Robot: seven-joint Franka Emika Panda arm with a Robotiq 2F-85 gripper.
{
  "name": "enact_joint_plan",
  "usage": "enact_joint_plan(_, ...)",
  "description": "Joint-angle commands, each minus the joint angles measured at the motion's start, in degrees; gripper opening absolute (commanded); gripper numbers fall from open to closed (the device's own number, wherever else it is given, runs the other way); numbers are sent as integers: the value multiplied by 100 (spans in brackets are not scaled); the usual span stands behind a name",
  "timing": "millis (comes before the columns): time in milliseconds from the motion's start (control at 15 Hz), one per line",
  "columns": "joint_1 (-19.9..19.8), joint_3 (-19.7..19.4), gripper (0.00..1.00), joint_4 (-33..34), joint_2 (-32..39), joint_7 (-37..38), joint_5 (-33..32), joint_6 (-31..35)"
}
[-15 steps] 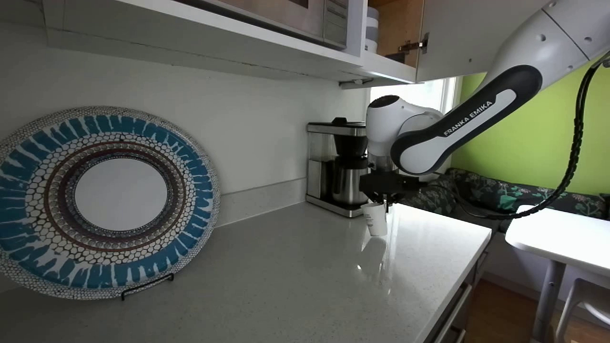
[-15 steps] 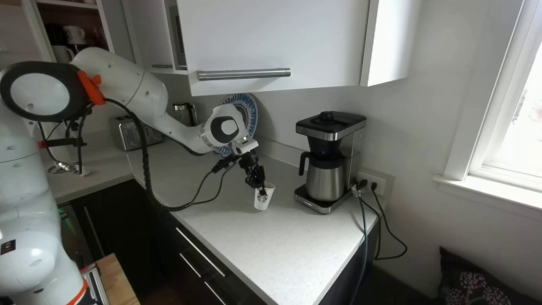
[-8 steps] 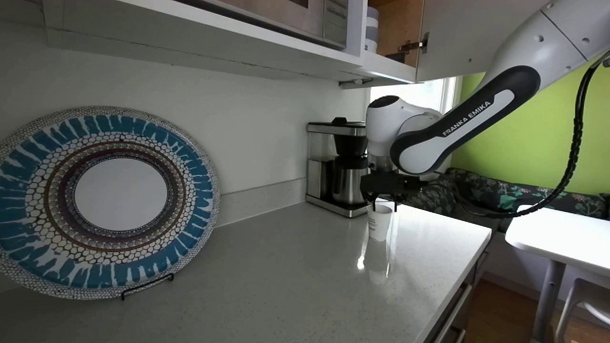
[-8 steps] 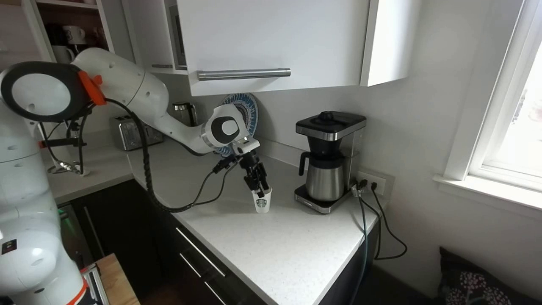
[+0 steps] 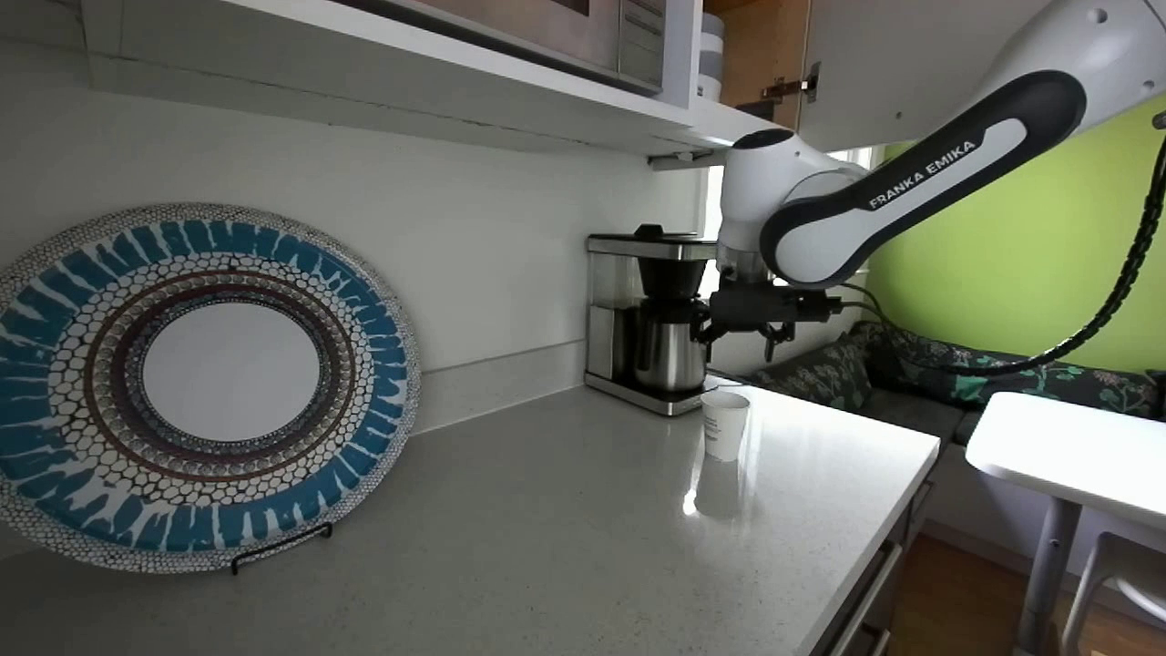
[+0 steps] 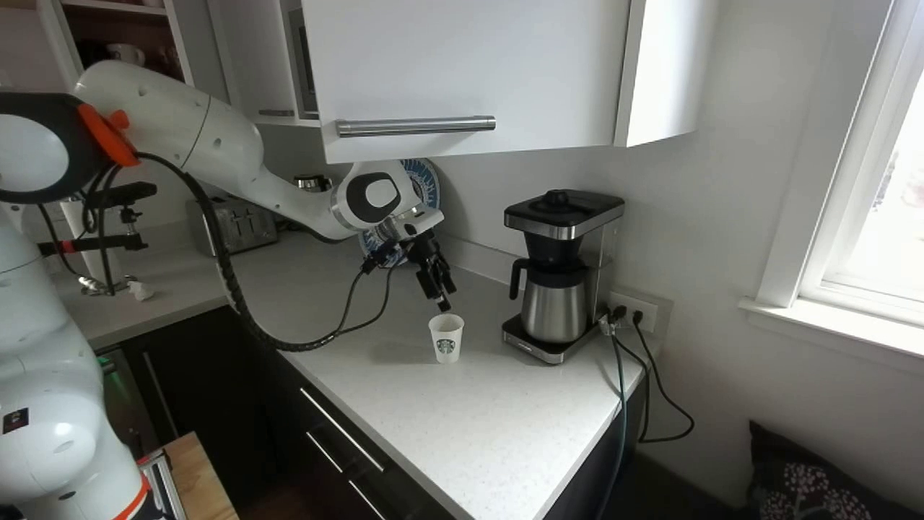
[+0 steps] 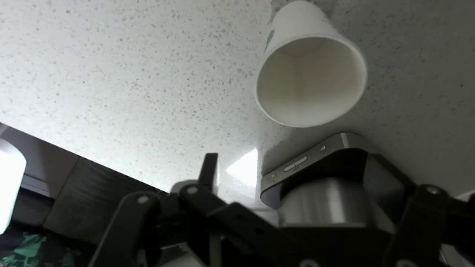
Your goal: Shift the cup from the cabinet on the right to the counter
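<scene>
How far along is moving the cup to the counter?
Done: the cup stands upright on the counter. In hand: nothing held; the gripper is open and apart from the cup. Left: probably just moving the arm clear. The cabinet stands open, but shutting it isn't in the task.

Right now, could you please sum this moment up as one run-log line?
cup: empty, upright on counter; gripper: open, above cup, not touching; cabinet: open

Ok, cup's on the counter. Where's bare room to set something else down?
Bare: the counter between the patterned disc and the cup, and from the cup to the drawer-side edge. Crowded: the gap between cup and coffee maker, and above the cup, where the open gripper hangs.
</scene>
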Motion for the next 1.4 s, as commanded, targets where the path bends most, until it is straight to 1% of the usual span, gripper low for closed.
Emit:
enact_joint_plan(0, 24, -45, 100, -167, -528, -1035, 585, -291)
enact_joint_plan(200, 3, -35, 100, -145, -868, -1825, 968, -751)
enact_joint_plan(333, -22, -31, 100, -110, -1088, -2198, 1156, -1051)
enact_joint_plan(600, -69, 25, 100, -34, -1483, -2609, 1386, -1626)
enact_joint_plan(867, -98, 77, 100, 88, -1754, -2744, 1657, -2213)
enact_joint_plan(1067, -118, 92, 100, 165, -1923, -2743, 1822, -2499)
enact_joint_plan(1267, -144, 109, 100, 186, -2069, -2685, 1936, -2647)
enact_joint_plan(1333, -183, 150, 100, 191, -1933, -2643, 1766, -2448)
